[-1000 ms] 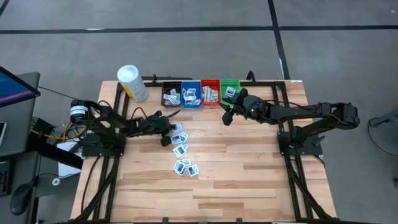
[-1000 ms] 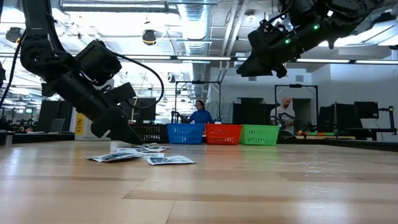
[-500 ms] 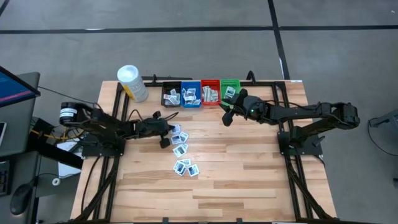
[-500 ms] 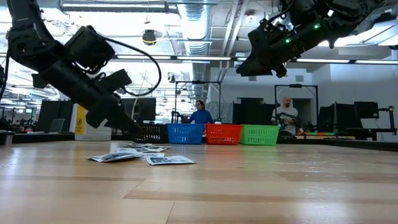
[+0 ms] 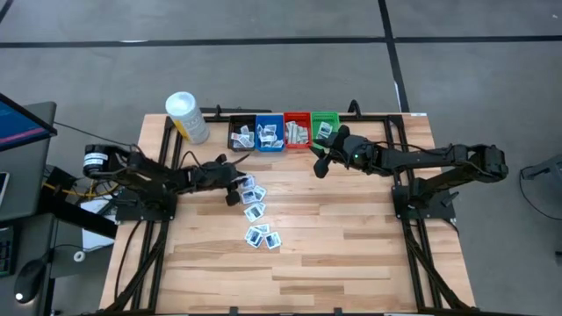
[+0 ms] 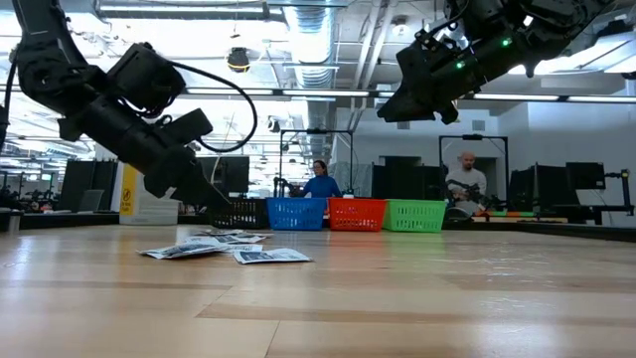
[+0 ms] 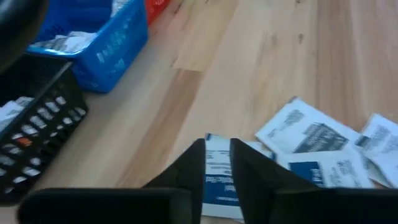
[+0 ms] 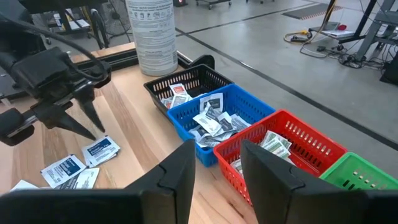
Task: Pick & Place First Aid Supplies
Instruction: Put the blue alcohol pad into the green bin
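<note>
The first aid supplies lie as a loose cluster of small white-and-blue packets (image 5: 255,211) flat on the wooden table, and show in the low view (image 6: 224,249) too. My left gripper (image 5: 235,186) hovers just above the cluster's far-left end (image 6: 221,206), slanting down. Its fingers stand slightly apart, and one packet (image 7: 217,177) on the table shows through the gap. My right gripper (image 5: 319,164) hangs open and empty (image 8: 214,149) high above the table, just near of the red bin (image 5: 297,132) and green bin (image 5: 325,127).
Four small bins stand in a row at the far edge: black (image 5: 241,136), blue (image 5: 270,133), red and green, with packets in them. A white container with a yellow patch (image 5: 187,117) stands left of them. People sit in the room beyond the table (image 6: 320,179).
My left gripper has risen from the table at the packets' far-left end and now hangs clear above them, pointing less steeply down. The packets lie where they were.
</note>
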Robot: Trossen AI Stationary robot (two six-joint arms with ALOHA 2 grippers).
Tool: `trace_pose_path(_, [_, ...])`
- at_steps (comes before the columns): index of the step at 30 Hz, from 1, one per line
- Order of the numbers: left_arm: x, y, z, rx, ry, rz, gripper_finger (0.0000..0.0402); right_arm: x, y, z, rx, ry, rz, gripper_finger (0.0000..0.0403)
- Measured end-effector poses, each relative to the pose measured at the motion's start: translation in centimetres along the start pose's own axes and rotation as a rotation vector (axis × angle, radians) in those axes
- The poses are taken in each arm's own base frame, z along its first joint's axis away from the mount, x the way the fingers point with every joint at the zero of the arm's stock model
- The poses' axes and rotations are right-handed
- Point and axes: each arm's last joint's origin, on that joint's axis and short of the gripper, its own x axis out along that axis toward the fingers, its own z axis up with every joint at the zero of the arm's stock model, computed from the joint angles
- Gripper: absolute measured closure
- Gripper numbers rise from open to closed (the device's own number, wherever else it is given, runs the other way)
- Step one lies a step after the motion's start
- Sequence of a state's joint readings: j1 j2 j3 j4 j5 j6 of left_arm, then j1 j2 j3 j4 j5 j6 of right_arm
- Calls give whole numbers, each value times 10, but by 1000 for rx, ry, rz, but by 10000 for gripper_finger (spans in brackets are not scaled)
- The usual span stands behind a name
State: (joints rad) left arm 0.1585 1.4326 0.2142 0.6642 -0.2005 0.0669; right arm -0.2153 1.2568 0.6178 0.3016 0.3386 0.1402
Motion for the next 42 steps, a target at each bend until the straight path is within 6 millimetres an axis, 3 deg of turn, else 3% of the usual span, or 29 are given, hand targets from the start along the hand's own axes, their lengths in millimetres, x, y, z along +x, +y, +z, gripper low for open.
trace_pose_path(6, [3,5,-2,-63,12,-40,276,0,0,0,0,0,0,280])
trace_pose_path(12, [13,4,-19,-68,108,-38,268,0,0,0,0,0,0,280])
trace_pose_path(18, [21,2,-28,-115,145,-9,292,0,0,0,0,-2,0,280])
trace_pose_path(26, [21,2,-28,-124,138,0,391,-1,2,1,-4,-9,9,280])
trace_pose_path(37, [14,-3,-18,-111,65,16,394,-1,3,2,-5,-20,15,281])
trace_pose_path(42, [2,-4,5,-98,-77,28,394,-1,4,3,21,-30,17,281])
